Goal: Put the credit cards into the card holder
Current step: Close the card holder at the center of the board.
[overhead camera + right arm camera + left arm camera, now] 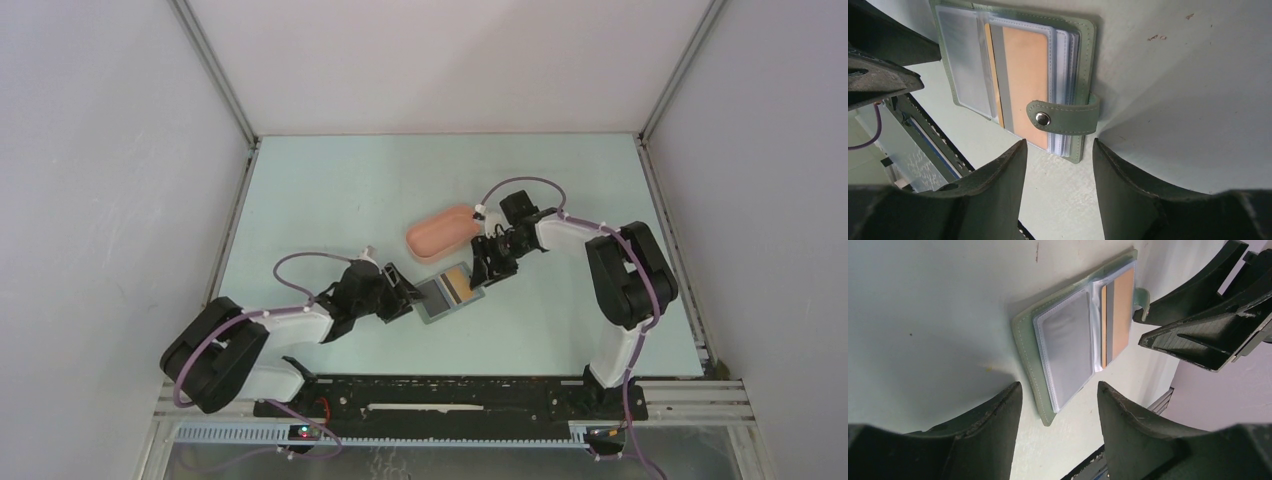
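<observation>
While the card holder (pixel 1067 346) lies open, a tan card (pixel 1122 315) shows.

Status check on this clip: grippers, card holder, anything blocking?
Both open, empty: left gripper, right gripper flank card holder. Holder lies open, tan card in clear sleeve. Its snap strap folded over that page; pink tray behind.

Soft, even light from above is brightening the pale bench (pixel 330 200) with only faint shadows, while close to the left wrist lens the dark end effector fingers (pixel 983 440) are blurring slightly and the card holder (pixel 1068 350) sleeves are catching mild glare.
</observation>
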`<state>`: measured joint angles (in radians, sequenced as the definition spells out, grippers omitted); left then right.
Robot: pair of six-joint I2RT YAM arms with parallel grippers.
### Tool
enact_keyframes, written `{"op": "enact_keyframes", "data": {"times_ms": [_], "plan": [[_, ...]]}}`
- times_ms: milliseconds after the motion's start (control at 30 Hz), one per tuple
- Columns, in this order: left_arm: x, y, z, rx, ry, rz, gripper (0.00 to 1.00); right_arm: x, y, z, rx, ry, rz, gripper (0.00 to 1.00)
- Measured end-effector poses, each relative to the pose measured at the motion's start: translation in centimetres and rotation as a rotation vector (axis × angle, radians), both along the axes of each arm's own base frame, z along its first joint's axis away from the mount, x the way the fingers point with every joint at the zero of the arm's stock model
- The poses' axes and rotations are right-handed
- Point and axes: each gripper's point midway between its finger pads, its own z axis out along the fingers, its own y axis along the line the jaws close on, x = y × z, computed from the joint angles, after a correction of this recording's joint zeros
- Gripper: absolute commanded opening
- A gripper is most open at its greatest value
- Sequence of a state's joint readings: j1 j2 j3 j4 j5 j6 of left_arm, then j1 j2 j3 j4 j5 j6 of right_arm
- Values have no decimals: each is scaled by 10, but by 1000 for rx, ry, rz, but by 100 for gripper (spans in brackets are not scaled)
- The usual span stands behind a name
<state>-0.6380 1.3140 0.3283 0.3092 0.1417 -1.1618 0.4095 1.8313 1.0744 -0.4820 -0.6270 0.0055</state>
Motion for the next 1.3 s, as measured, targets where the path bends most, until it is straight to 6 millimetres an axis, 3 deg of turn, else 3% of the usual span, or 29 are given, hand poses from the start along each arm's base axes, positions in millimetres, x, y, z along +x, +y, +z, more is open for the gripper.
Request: {"op": "enact_keyframes", "data": {"times_ms": [333,600,867,1300], "plan": [[7,-14,-1,-48,-25,-22,62,0,14,-1,29,35,29,57],[11,-22,5,-74,-74,-61,61,-11,24,-2,47,60,69,55],[13,-27,34,-94,-200,-115,61,-11,24,-1,63,75,64,55],[31,-59,48,-107,-223,-220,60,1,1,4,117,111,10,60]]}}
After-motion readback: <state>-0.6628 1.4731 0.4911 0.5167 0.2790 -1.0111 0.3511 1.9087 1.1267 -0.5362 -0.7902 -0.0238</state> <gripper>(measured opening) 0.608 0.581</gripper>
